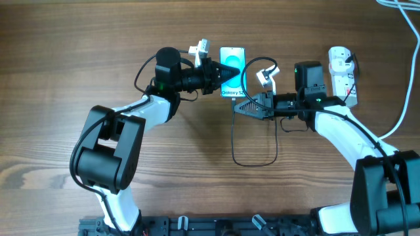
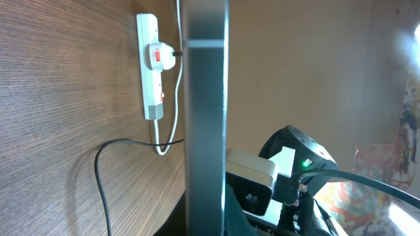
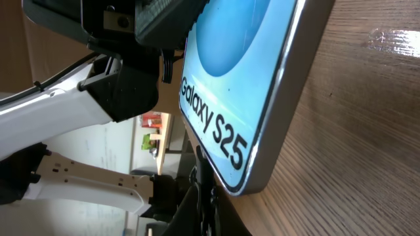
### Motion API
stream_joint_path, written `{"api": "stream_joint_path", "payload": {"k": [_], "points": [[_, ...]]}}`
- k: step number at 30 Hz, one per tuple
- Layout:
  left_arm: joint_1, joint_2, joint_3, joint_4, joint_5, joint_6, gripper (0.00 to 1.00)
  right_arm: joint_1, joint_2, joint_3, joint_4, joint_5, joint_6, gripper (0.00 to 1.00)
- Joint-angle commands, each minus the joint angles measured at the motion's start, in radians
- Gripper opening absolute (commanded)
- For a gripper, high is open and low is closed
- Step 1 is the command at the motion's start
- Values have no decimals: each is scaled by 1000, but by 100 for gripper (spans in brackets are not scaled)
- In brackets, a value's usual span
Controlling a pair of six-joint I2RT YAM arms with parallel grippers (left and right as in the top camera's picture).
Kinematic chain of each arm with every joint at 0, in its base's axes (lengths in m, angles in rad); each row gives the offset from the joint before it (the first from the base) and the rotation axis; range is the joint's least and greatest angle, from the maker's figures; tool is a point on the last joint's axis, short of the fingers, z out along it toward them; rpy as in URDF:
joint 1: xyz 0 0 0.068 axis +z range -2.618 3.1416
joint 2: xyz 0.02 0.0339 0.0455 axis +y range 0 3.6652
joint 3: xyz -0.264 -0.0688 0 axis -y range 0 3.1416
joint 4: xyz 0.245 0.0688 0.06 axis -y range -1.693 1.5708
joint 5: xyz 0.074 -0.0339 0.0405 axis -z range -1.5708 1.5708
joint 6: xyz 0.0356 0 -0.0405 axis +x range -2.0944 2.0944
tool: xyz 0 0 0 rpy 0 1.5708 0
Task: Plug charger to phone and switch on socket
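Our left tool (image 1: 228, 73) clamped the phone (image 1: 233, 58), tilted above the tabletop (image 1: 65, 39); our right tool (image 1: 244, 108) pinched the charger (image 1: 233, 141) tip just below its lower edge. A skewed tip could miss the port and shove the phone loose.

Left arm (image 1: 134, 108) and right arm (image 1: 341, 131) wear white shells, black joints, black cables.

Glossy phone (image 3: 243, 72), matt wood table (image 1: 65, 39)
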Motion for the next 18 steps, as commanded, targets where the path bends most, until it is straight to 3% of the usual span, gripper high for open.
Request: {"api": "stream_joint_path", "payload": {"k": [1,18], "points": [[5,4,23,11,21,26,4,-6,18,-7,2,2,6,4],[5,4,23,11,32,27,4,-9,18,-7,6,3,40,4]]}}
